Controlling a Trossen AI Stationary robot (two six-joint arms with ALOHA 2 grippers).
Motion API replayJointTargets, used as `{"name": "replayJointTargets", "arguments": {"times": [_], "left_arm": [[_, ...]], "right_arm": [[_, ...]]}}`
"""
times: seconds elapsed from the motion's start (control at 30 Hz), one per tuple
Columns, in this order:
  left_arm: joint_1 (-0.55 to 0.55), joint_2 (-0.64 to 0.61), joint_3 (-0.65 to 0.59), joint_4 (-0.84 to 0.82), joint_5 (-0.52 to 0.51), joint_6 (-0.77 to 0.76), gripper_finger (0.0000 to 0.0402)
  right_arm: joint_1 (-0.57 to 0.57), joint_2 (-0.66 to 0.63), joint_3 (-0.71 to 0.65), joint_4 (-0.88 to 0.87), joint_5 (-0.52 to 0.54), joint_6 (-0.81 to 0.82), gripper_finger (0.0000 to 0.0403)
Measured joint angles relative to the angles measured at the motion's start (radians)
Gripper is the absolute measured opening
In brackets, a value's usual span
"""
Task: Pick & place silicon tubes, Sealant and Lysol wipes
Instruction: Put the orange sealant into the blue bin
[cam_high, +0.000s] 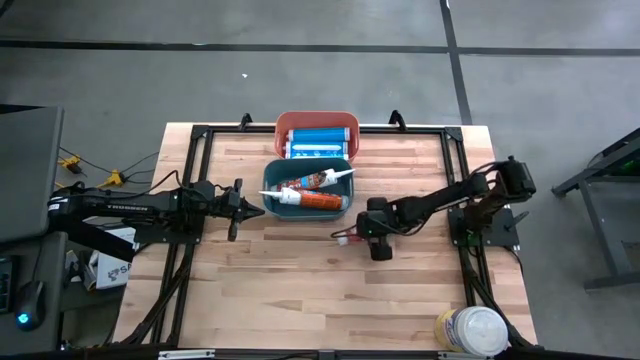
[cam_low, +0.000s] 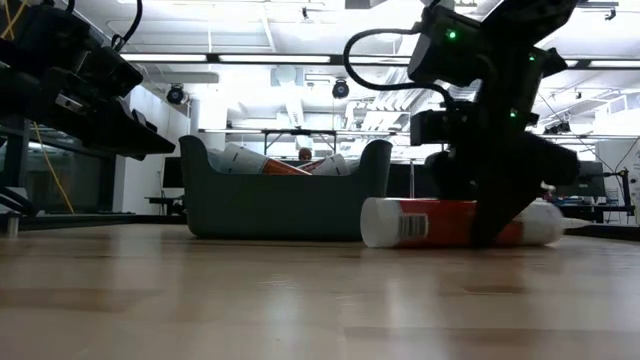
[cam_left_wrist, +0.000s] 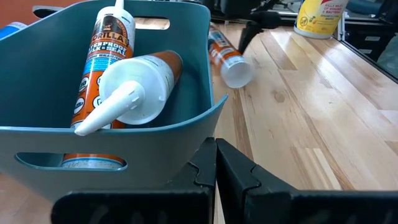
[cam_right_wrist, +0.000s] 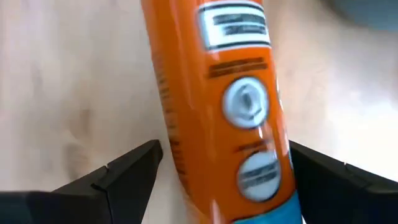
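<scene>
On the pale wood-plank tabletop (cam_high: 300, 290), the right gripper (cam_high: 368, 238) has its jaws spread open astride an orange sealant tube (cam_right_wrist: 214, 106) lying flat. The left gripper (cam_high: 238, 208), jaws closed, waits at nine o'clock of the teal plastic bin (cam_high: 272, 203). The fat white-lidded Lysol wipes canister (cam_high: 471, 330) stands at five o'clock. Grey concrete floor (cam_high: 300, 60) surrounds the table.

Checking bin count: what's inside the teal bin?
The teal bin holds two orange sealant tubes with white nozzles, one lying across the other. Its floor beneath them and the tubes' lower ends are hidden by the bin's wall.
</scene>
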Motion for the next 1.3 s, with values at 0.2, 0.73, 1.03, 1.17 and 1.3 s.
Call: {"name": "replayJointTargets", "arguments": {"times": [0.2,0.73,1.03,1.17,1.3], "left_arm": [[0.000,0.000,0.000,0.000,0.000,0.000,0.0000],[0.000,0.000,0.000,0.000,0.000,0.000,0.0000],[0.000,0.000,0.000,0.000,0.000,0.000,0.0000],[0.000,0.000,0.000,0.000,0.000,0.000,0.0000],[0.000,0.000,0.000,0.000,0.000,0.000,0.0000]], "right_arm": [[0.058,0.002,-0.002,0.022,-0.058,0.131,0.0322],[0.168,0.054,0.004,0.024,-0.047,0.113,0.0322],[0.176,0.058,0.005,-0.014,-0.027,0.112,0.0310],[0.176,0.058,0.005,-0.032,-0.022,0.110,0.0300],[0.176,0.058,0.005,-0.035,-0.022,0.108,0.0291]]}}
